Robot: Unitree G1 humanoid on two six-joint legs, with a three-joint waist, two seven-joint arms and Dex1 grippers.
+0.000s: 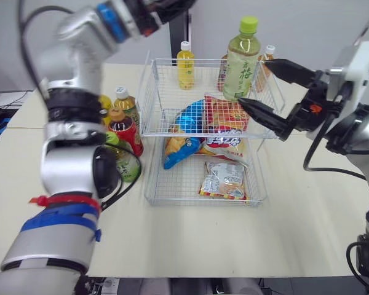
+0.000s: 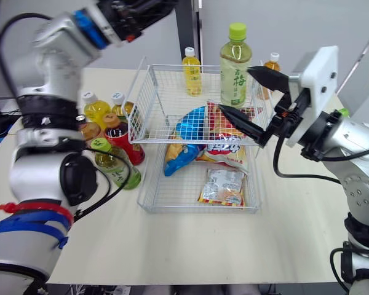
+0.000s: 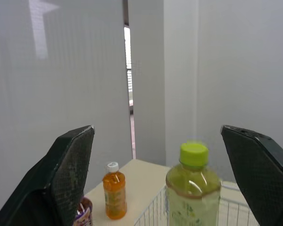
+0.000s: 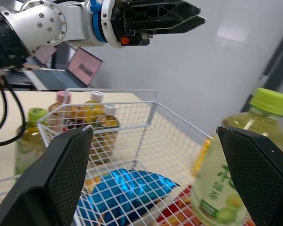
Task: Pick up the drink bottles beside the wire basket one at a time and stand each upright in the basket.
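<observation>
At the far right corner of the wire basket's (image 1: 149, 98) upper tier the green tea bottle (image 1: 241, 61) stands upright with its lime cap on. A yellow bottle (image 1: 185, 64) with a white cap stands upright at the far side of the same tier. Whether it is inside the mesh or just behind it I cannot tell.

The right gripper (image 1: 253, 81) hovers at the right side of the basket and points left toward the green tea bottle. Its jaws are spread wide and hold nothing. One finger is above the rim near the bottle's shoulder, the other is lower, near its base.

The left gripper (image 3: 156, 129) is raised high over the far left of the scene, its jaws also wide apart and empty.

Left of the basket, on the table (image 1: 246, 239), a cluster of bottles (image 2: 120, 132) stands close together. It includes two with white caps, a red one with an orange cap, and a lime-capped green one. An orange bottle (image 3: 114, 197) stands on the table just beyond the basket's far right corner.

Snack bags (image 1: 224, 114) and more packets lie in the lower tier.
</observation>
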